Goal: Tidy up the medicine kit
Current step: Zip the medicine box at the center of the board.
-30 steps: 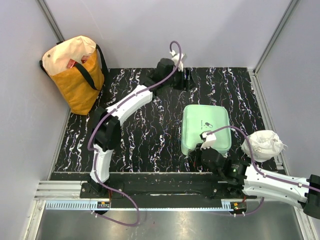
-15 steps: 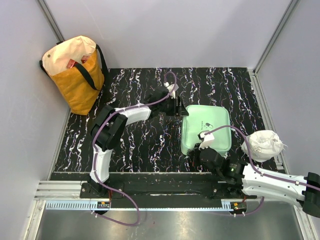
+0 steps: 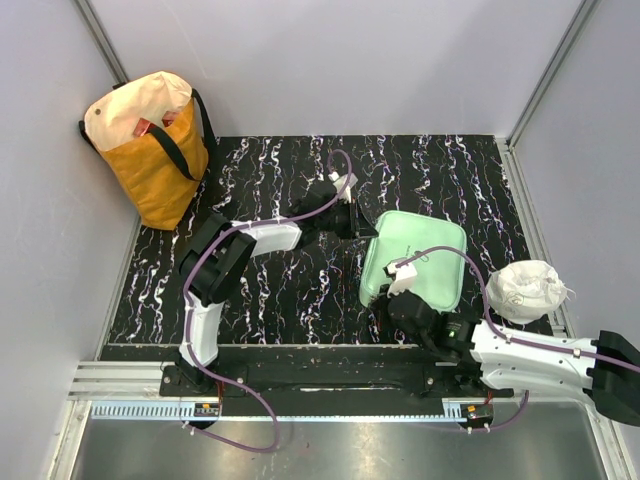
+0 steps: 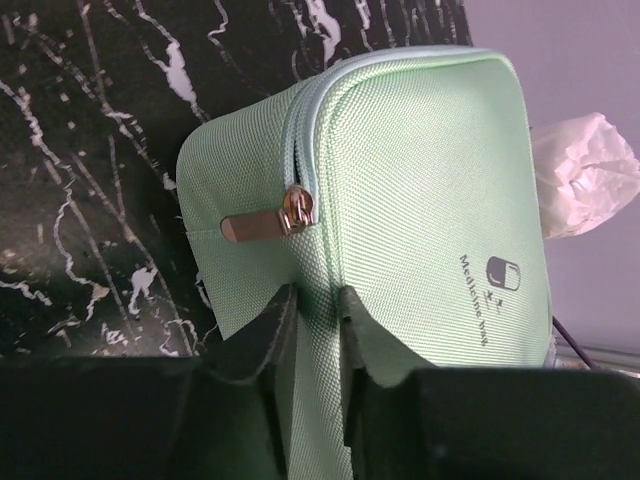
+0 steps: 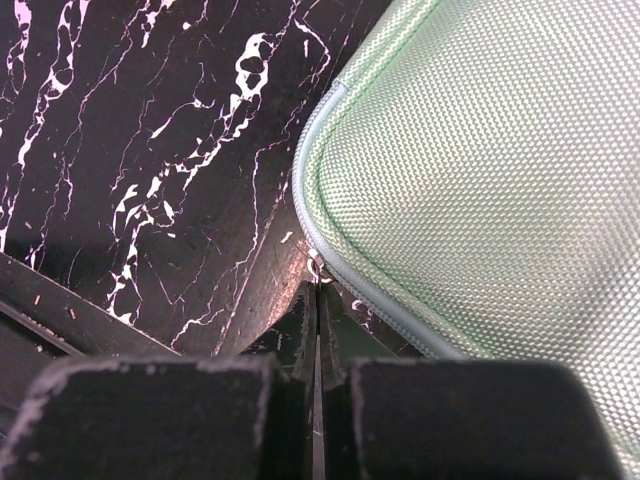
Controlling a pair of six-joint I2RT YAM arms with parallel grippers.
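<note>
Kit (image 3: 415,262) on the table (image 3: 270,290) right of centre, tote (image 3: 148,140) at the far-left corner by the wall, bundle (image 3: 528,290) just right of the kit, left gripper (image 4: 315,300) at the kit's far-left edge, right gripper (image 5: 318,290) at its near-left corner.

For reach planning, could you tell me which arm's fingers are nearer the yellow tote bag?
Left. The left fingers grip the medicine kit on its far-left edge, toward the tote bag; the right fingers sit shut at its near-left corner.
</note>
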